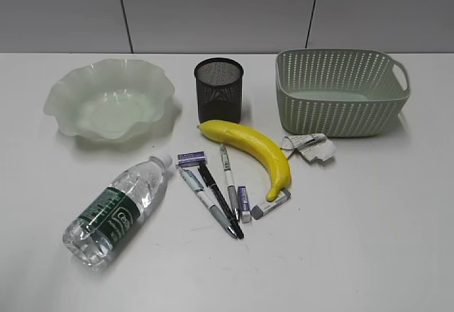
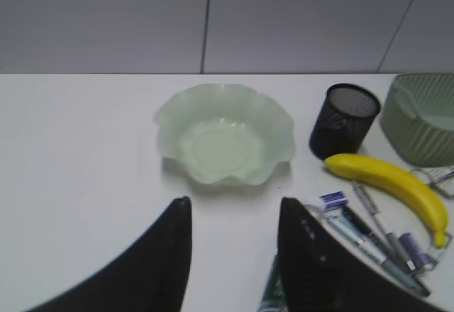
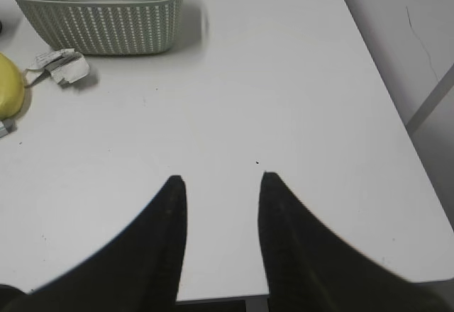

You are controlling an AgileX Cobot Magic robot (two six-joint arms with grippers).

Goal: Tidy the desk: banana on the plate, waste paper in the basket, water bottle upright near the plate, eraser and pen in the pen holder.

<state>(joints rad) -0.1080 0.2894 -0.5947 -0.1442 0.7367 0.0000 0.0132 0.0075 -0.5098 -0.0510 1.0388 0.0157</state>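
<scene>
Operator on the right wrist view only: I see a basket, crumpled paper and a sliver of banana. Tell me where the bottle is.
Observer: The water bottle lies on its side, front left of the desk.
Operator: Report the plate.
Observer: The plate sits empty at back left, beside the pen holder.
Operator: Give me the pens.
Observer: Three pens lie loose by the banana, with erasers around them.
Operator: Left gripper status.
Observer: The left gripper is open, holding nothing.

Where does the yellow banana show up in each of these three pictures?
Exterior view: banana at the centre, right of the pens.
Left wrist view: banana at the right edge, below the pen holder.
Right wrist view: only its tip at the left edge.
Shared landmark: the basket, behind it.
</scene>
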